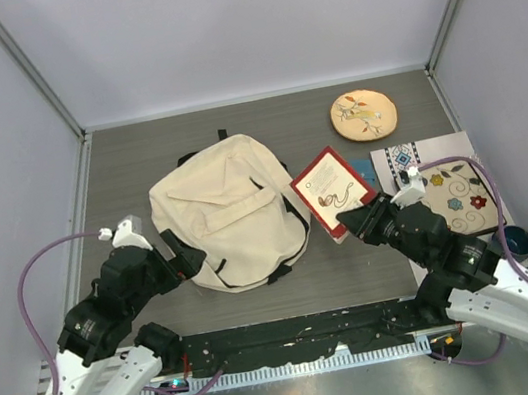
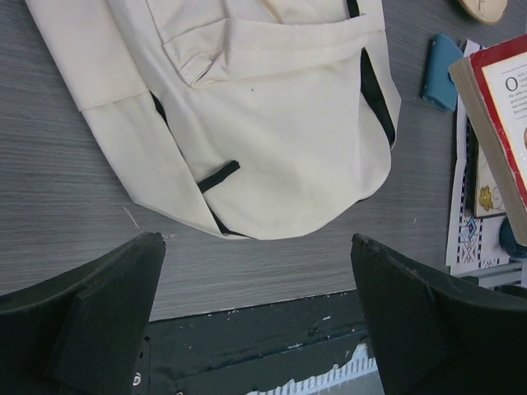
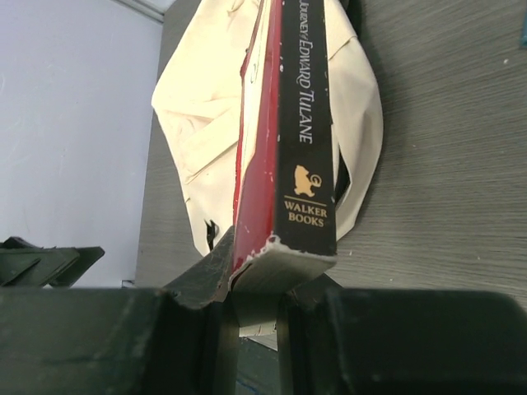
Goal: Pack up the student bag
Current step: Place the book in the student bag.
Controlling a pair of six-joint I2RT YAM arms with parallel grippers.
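Student bag [image 1: 228,214] lies flat on the table [image 1: 349,280], a little left of centre, its rounded end toward the arms. From where I stand I cannot tell whether its mouth is unzipped.

Nearest me, the left gripper [image 1: 186,261] hovers just off the bag's near left corner, jaws spread wide with nothing between them. On the right, the right gripper [image 1: 357,218] is pinched narrow on the near end of a red-covered book [image 1: 330,191]. The book is held tilted, cover up, with its far end close to the bag's right edge. Further right a floral mat [image 1: 458,193] lies flat, and toward the back sits a round embroidered disc [image 1: 364,115].

I'd say the job in hand is getting that book inside. The grip takes only one end of the book, so it could pivot, and slow, level moves seem wise. The empty left gripper looks best used to pinch the cloth by the opening and lift it. That would give the book a gap to slide into, far end first, rather than shoving the soft bag across the table.
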